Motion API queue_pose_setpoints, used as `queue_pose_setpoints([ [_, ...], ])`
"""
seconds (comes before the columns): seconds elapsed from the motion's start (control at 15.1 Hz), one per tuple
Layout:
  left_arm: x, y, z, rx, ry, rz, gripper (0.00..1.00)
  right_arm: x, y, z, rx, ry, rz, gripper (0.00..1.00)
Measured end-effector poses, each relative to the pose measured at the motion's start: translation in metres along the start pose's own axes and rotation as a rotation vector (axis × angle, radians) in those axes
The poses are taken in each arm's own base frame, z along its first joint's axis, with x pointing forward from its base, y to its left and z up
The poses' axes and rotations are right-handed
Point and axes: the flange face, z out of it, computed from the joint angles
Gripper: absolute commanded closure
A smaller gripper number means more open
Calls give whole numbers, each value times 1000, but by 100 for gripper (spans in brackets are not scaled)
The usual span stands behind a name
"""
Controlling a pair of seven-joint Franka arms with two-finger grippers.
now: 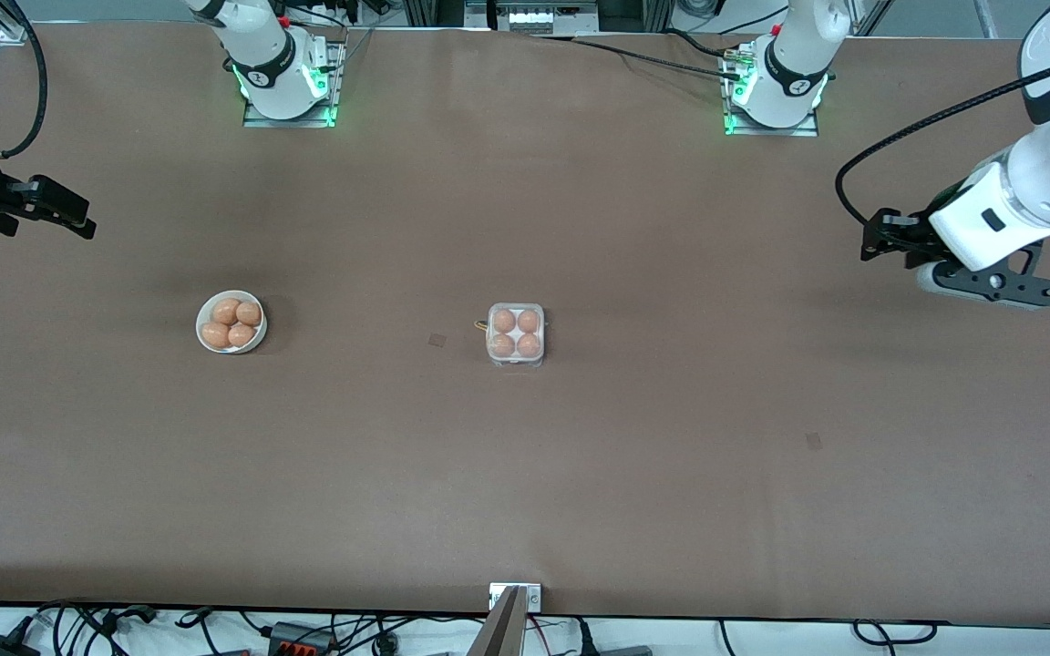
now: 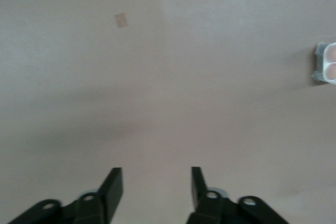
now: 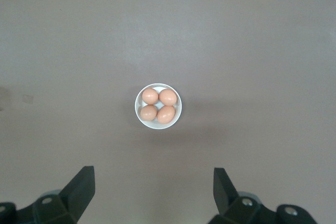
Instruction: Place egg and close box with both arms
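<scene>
The box (image 1: 516, 362) is a small clear-plastic carton in the middle of the table. It holds four orange-brown eggs (image 1: 505, 321), and its lid looks down over them. Its edge also shows in the left wrist view (image 2: 318, 62). My left gripper (image 1: 869, 239) is open and empty, up over the table's left-arm end, away from the box; in its wrist view (image 2: 155, 174) only bare table lies between the fingers. My right gripper (image 1: 87, 219) is open and empty over the right-arm end. In its wrist view (image 3: 152, 174) it is above and short of the bowl.
A round white bowl (image 1: 231, 350) with four more eggs (image 1: 226, 312) stands toward the right arm's end; it also shows in the right wrist view (image 3: 157, 126). Small tape patches (image 1: 437, 341) (image 1: 814, 441) mark the brown table. A metal bracket (image 1: 514, 597) sits at the near edge.
</scene>
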Motion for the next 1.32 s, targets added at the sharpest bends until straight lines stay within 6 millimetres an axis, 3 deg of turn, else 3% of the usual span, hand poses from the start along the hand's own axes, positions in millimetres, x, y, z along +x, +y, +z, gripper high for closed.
queue_pose_setpoints([
  [0.26,4,-27,-9,85,10,-30,0,0,0,-1,0,3,0,0],
  [0.99,11,-32,-29,124,86,-46,0,-9,0,-13,1,5,-1,0],
  [1.32,8,-43,-27,10,77,-252,0,-9,-2,-9,1,-4,-4,0],
])
